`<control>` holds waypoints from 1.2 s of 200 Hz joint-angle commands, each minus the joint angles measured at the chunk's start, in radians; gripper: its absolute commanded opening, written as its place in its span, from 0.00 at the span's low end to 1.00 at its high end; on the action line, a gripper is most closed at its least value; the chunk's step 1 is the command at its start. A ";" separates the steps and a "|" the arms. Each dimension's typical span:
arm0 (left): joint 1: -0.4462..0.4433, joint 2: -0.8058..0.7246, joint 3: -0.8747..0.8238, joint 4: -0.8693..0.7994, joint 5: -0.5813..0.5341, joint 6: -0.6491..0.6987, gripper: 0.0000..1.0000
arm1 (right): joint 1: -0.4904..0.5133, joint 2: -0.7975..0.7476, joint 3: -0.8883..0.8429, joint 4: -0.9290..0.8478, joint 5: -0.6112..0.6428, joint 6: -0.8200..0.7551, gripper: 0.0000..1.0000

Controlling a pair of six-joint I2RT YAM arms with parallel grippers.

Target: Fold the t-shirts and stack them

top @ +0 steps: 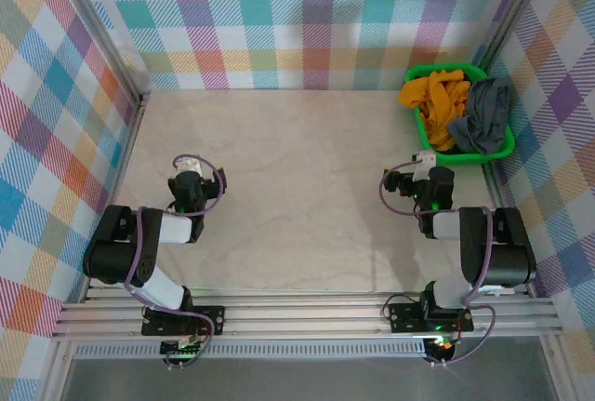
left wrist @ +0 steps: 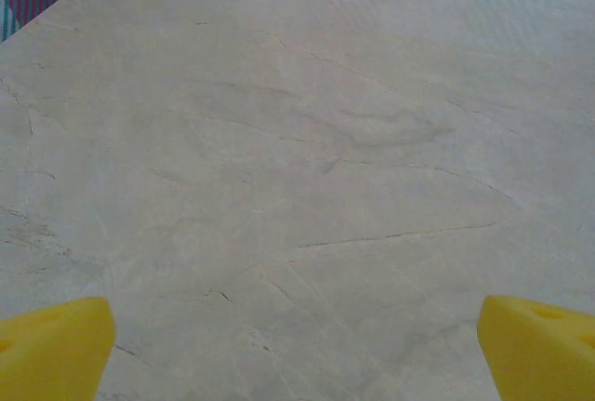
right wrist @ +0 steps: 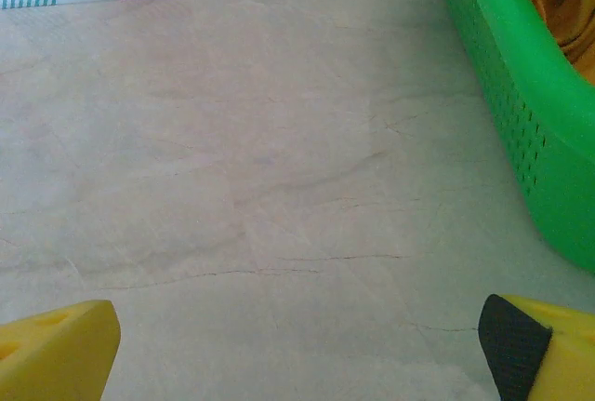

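Jaws spread wide, the left gripper [left wrist: 297,350] and right gripper [right wrist: 297,350] hover empty. The orange t-shirt [top: 433,101] and grey t-shirt [top: 483,117] lie heaped in the green basket [top: 446,72] at far right, where the right gripper should pinch one garment only.

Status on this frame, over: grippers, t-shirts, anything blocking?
Left gripper open, empty, over table. Right gripper open, empty, near green basket. Orange t-shirt and grey t-shirt crumpled in basket, unfolded. Nothing in the way.

A green basket [top: 446,70] sits in the far right corner of the marbled table [top: 297,187].
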 commanded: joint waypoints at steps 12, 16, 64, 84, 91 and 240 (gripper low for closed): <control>0.004 -0.012 -0.011 0.014 -0.013 0.015 1.00 | -0.001 0.004 0.015 0.007 -0.001 0.005 1.00; 0.004 -0.012 -0.010 0.014 -0.014 0.016 1.00 | -0.001 0.004 0.015 0.007 0.000 0.004 1.00; 0.003 -0.012 -0.011 0.012 -0.013 0.016 1.00 | -0.001 0.004 0.015 0.007 0.000 0.005 1.00; 0.004 -0.011 -0.011 0.012 -0.014 0.015 1.00 | -0.001 0.004 0.015 0.007 0.000 0.005 1.00; 0.004 -0.012 -0.011 0.012 -0.014 0.015 1.00 | -0.001 0.005 0.015 0.007 0.000 0.005 1.00; -0.073 -0.218 0.937 -1.285 0.245 -0.628 0.98 | -0.012 0.007 1.092 -1.251 0.310 0.532 0.85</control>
